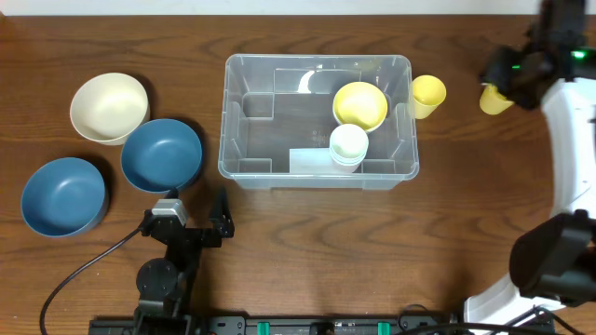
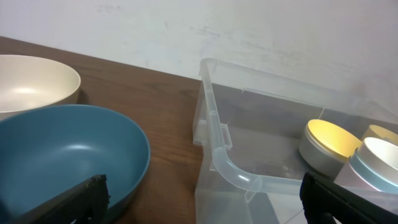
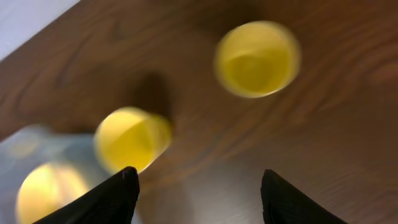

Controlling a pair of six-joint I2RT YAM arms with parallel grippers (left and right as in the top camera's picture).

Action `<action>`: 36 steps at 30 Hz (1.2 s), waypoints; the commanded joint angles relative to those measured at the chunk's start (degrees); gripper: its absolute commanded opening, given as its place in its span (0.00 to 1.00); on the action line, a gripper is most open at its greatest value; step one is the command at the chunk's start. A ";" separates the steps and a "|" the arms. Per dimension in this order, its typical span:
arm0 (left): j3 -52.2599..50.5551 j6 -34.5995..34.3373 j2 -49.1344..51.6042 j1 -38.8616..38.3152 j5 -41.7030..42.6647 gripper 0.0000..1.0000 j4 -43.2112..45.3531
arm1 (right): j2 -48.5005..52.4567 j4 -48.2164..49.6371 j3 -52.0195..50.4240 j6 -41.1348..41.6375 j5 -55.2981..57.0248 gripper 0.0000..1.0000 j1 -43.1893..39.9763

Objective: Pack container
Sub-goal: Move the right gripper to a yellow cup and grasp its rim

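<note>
The container [image 1: 318, 119] sits in the middle of the dark wood-grain table [image 1: 298, 251], nearer the far edge. It is a big rectangular bin of clear, colourless plastic with a thick rounded rim, stepped mouldings in the corners, and a pale label [image 1: 310, 161] on its near wall. Inside it, on the right-hand half, a smooth matte yellow bowl [image 1: 360, 105] lies on the floor, and just in front of it stands a pale round cup [image 1: 349, 145].

Just outside the bin's right wall stands a yellow cup [image 1: 428, 95], open end up. A second yellow cup [image 1: 494, 99] stands further toward the right edge, near the far right corner.

Toward the left edge are three round bowls with a soft, dull sheen: a cream bowl [image 1: 109, 108] at the back, a blue bowl [image 1: 161, 154] touching it in front, and another blue bowl [image 1: 63, 195] nearest the left edge.

The left gripper [image 2: 202, 202] waits raised by the near edge, its black fingers spread wide apart, clasping nothing. The right gripper [image 3: 199, 196] hangs above the two yellow cups, its view blurred, its fingers also well apart and empty.
</note>
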 commanded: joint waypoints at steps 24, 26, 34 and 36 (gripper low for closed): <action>-0.92 1.16 -0.35 0.35 -0.17 0.98 -2.10 | 18.91 8.59 0.76 0.92 2.84 0.54 -7.76; -0.92 1.16 -0.35 0.35 -0.17 0.98 -2.10 | 19.82 8.96 0.76 0.92 2.84 0.52 -7.78; -0.92 1.16 -0.35 0.35 -0.17 0.98 -2.10 | 20.46 9.79 0.76 0.83 5.51 0.28 -7.85; -0.92 1.16 -0.35 0.35 -0.17 0.98 -2.10 | 20.44 9.49 0.79 0.63 5.64 0.12 -7.85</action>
